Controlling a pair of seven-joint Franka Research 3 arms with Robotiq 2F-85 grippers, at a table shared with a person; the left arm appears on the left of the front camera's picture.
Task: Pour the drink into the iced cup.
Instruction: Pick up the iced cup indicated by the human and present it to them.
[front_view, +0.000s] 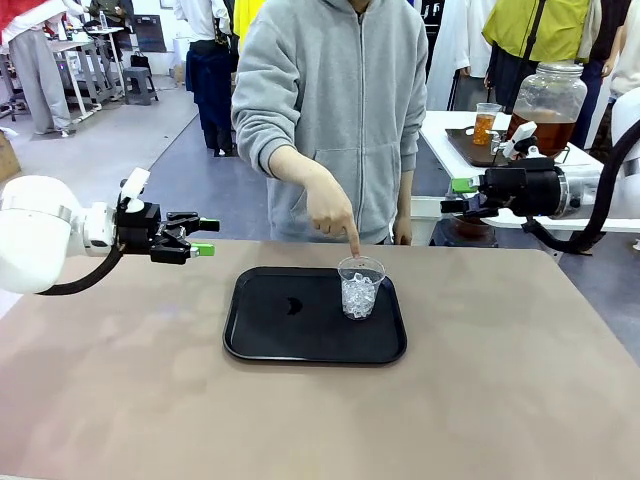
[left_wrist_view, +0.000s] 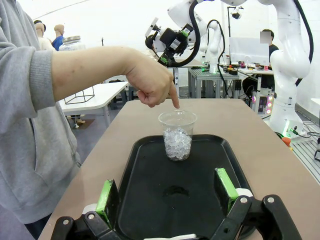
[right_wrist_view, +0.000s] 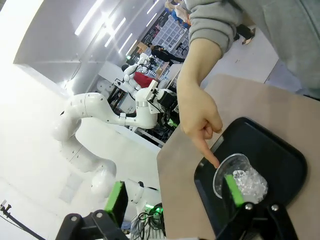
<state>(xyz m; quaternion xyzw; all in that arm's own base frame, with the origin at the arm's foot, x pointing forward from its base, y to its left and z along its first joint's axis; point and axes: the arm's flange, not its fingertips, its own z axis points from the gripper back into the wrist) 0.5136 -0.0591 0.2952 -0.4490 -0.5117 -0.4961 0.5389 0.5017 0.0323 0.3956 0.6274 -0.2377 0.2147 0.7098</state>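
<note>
The tan worktop (front_view: 150, 400) is stretching across the whole scene, and a person (front_view: 320, 100) in a grey hoodie is standing at its far edge. A black tray (front_view: 270, 335) is lying in the middle. Beyond the right arm, on a white side table (front_view: 437, 135), the big glass jar (front_view: 547, 100) is sitting with the amber drink (front_view: 545, 132) filling its lower part, well apart from the tray.

The left tool (front_view: 206, 237) is hovering over the worktop's left side, aiming at the tray, fingers spread apart and gripping nothing. The right tool (front_view: 455, 196) is hanging past the far right corner, near the side table, jaws likewise wide and empty.

The iced cup (front_view: 360, 288), clear plastic with ice low inside, is standing upright in the tray's far right corner. The person's hand (front_view: 330, 210) is pointing down, index fingertip (front_view: 354, 250) right at the rim.

Now the worries. That finger is sitting exactly where any pour has to land, so a tool swinging in could be clipping the hand. The cup is looking light, and one nudge could be tipping ice over the tray. The jar is looking round, smooth and heavy, so a two-finger clamp could be slipping. Liquid hitting ice fast could be splashing out.
</note>
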